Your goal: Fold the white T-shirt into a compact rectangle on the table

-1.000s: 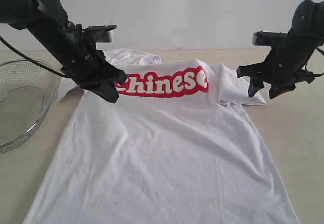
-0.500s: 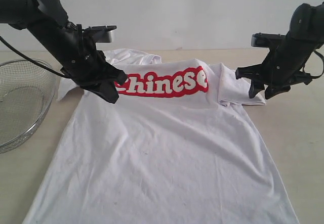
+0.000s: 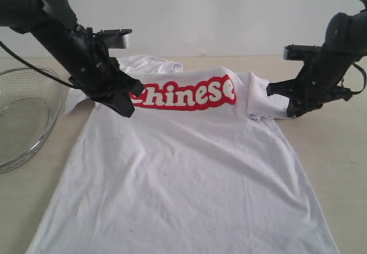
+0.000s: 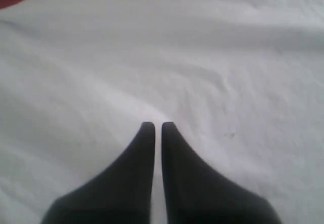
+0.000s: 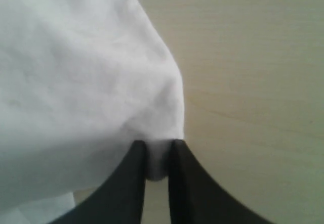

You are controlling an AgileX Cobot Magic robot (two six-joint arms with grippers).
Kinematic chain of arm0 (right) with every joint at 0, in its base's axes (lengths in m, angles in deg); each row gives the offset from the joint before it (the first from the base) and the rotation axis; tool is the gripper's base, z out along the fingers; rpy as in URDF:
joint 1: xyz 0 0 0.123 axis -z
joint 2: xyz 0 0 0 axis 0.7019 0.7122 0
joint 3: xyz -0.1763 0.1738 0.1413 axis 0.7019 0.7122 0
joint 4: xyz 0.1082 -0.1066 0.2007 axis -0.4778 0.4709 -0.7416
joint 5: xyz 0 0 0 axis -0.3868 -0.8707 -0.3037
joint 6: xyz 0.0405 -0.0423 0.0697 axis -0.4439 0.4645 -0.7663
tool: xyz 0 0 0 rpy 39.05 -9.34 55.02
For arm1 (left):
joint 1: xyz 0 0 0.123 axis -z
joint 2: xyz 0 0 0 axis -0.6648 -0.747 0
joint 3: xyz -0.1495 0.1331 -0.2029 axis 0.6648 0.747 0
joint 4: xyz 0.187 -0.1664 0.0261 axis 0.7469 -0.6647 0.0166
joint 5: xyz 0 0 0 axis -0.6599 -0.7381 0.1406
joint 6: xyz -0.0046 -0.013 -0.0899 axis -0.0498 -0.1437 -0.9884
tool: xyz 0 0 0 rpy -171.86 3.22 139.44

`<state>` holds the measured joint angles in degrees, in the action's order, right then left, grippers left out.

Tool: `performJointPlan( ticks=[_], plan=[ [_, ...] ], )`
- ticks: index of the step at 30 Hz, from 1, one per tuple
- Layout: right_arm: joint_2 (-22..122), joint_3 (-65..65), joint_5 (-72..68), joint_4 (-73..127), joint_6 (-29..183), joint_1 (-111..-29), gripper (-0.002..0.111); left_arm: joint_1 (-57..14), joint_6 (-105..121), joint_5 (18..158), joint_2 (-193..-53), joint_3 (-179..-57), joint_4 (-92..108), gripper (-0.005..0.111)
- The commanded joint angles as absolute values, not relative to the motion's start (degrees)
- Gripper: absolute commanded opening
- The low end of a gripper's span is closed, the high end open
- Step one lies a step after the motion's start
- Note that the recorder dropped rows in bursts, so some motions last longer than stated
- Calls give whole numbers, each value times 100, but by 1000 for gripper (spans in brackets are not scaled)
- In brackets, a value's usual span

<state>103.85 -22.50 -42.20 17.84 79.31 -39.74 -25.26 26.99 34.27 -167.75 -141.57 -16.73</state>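
The white T-shirt (image 3: 189,168) lies spread on the table (image 3: 338,151), its red lettering (image 3: 183,93) across the chest. My left gripper (image 3: 127,109) hangs above the shirt just left of the lettering. In the left wrist view that gripper (image 4: 157,125) has its fingers nearly together, and creases in the cloth (image 4: 202,57) show beyond the tips. My right gripper (image 3: 290,109) sits at the outer edge of the folded right sleeve (image 3: 264,99). In the right wrist view this gripper (image 5: 156,145) is shut on a tuck of the white cloth (image 5: 76,82), over bare table (image 5: 253,57).
A round wire-mesh basket (image 3: 23,116) stands at the left edge, close to my left arm. A white wall runs behind the table. Bare tabletop shows to the right of the shirt and in the near left corner.
My right gripper has come down and to the left from above the sleeve, and it has shut on the sleeve's edge. The left arm has not moved.
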Motion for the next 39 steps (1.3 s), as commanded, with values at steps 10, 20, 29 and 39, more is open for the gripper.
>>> performJointPlan(
  ticks=[10,20,29,39],
  plan=[
    [10461,-2664,-3861,2227,7568,-3465,0,-2511,2738,3241,-16764,-14198,-1702,5],
    [10734,-3533,-3581,2217,7643,-3137,0,-2511,2738,3241,-16764,-14198,-1702,5],
    [10949,-3994,-3092,1802,7643,-3148,59,-2511,2738,3215,-16764,-14198,-1702,5],
    [10810,-3983,-4942,-4,9360,-3221,0,-2511,2738,3200,-16764,-14198,-1702,5]
  ],
)
